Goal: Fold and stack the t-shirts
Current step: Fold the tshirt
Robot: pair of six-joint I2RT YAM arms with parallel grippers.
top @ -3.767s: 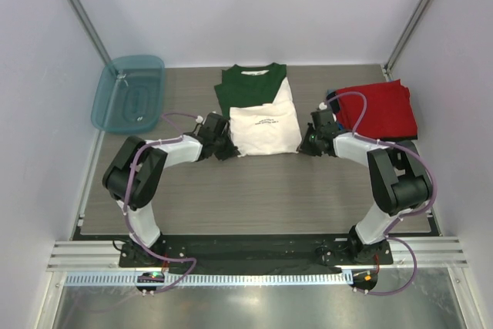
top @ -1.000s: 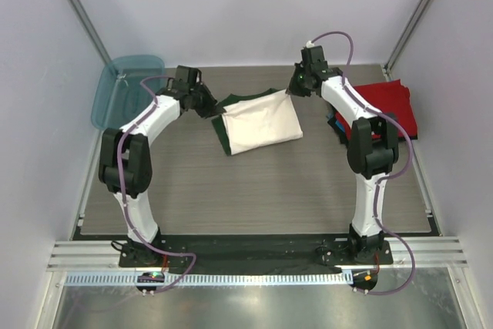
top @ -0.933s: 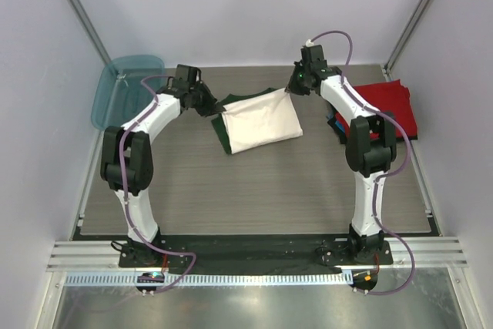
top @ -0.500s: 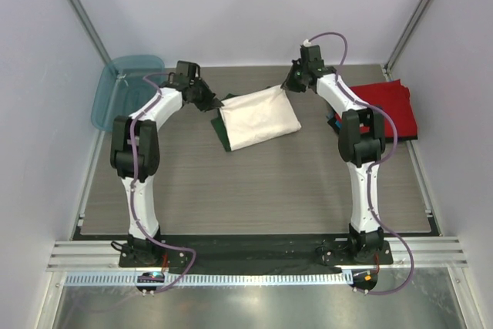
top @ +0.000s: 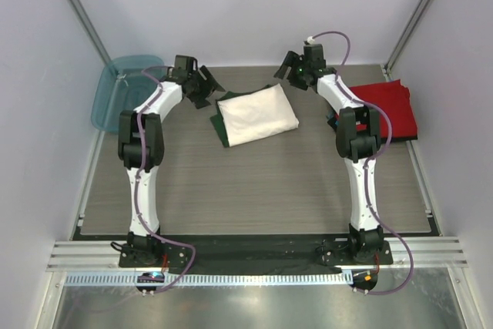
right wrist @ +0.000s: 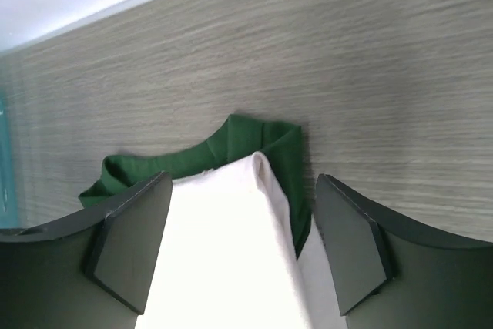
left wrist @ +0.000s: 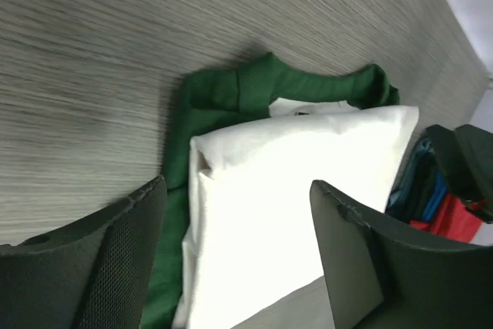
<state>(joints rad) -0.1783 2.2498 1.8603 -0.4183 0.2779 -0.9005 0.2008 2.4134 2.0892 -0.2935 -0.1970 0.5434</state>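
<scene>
Both your tools stand with jaws apart, holding nothing: the left gripper (top: 206, 87) sits just beside the folded white-and-green shirt (top: 258, 113), the right gripper (top: 287, 68) by its far corner. That shirt lies flat on the table (top: 254, 190) (far middle), apart from the red shirt (top: 385, 105).

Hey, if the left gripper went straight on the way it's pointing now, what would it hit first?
Probably the folded white and green t-shirt: it lies right ahead, framed between the open fingers of the left gripper. How far off it is remains unclear.
</scene>
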